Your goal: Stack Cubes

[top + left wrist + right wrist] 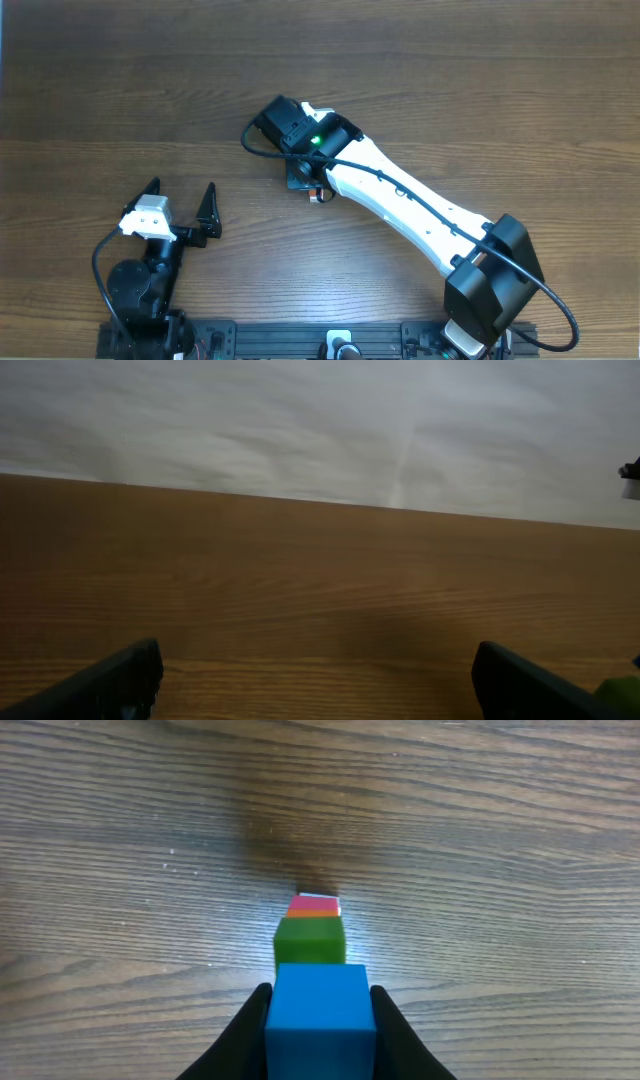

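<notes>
In the right wrist view a blue cube (pixel 320 1025) sits between my right gripper's (pixel 320 992) fingers, which are shut on its two sides. Directly below it stands a stack: a green cube (pixel 310 941) on top, with orange and red edges (pixel 312 906) of lower cubes peeking out beyond it. Whether the blue cube touches the green one I cannot tell. In the top view the right gripper (pixel 303 172) is at the table's middle and hides most of the stack (pixel 316 195). My left gripper (pixel 182 197) stands open near its base, nothing between its fingers (pixel 110 682).
Bare wooden table (pixel 450 80) lies all around the stack. A pale wall (pixel 300 420) rises beyond the table's far edge in the left wrist view. The right arm's white link (pixel 400 200) stretches diagonally from the bottom right.
</notes>
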You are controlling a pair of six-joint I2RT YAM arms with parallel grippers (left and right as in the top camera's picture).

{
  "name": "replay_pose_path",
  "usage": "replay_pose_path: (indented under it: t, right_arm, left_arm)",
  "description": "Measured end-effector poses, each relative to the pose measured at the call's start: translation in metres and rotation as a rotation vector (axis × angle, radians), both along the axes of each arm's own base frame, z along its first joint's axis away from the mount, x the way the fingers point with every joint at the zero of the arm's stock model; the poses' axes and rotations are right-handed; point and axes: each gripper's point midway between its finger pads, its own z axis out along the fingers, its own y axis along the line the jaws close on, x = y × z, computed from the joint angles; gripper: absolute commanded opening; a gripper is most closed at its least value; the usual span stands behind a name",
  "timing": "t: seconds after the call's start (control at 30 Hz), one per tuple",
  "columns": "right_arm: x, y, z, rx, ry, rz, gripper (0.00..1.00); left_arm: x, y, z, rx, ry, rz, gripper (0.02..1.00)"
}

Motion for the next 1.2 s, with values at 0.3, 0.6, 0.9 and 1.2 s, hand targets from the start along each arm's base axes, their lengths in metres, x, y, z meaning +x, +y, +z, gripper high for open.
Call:
replay_pose_path:
  t: [0.3, 0.6, 0.9, 1.2]
  right_arm:
    - [0.002, 0.004, 0.001, 0.013, -0.013, 0.006, 0.009]
    - [0.004, 0.006, 0.0, 0.016, -0.017, 0.008, 0.012]
    - [0.004, 0.006, -0.002, 0.009, -0.012, 0.014, 0.009]
    - [0.004, 0.006, -0.012, -0.009, 0.004, 0.018, 0.012]
  left_arm:
    - [0.0, 0.0, 0.0, 0.0, 0.0, 0.0, 1.0]
    - [0.0, 0.0, 0.0, 0.0, 0.0, 0.0, 0.998]
    - [0.0, 0.0, 0.0, 0.0, 0.0, 0.0, 1.0]
    - [0.0, 0.0, 0.0, 0.0, 0.0, 0.0, 1.0]
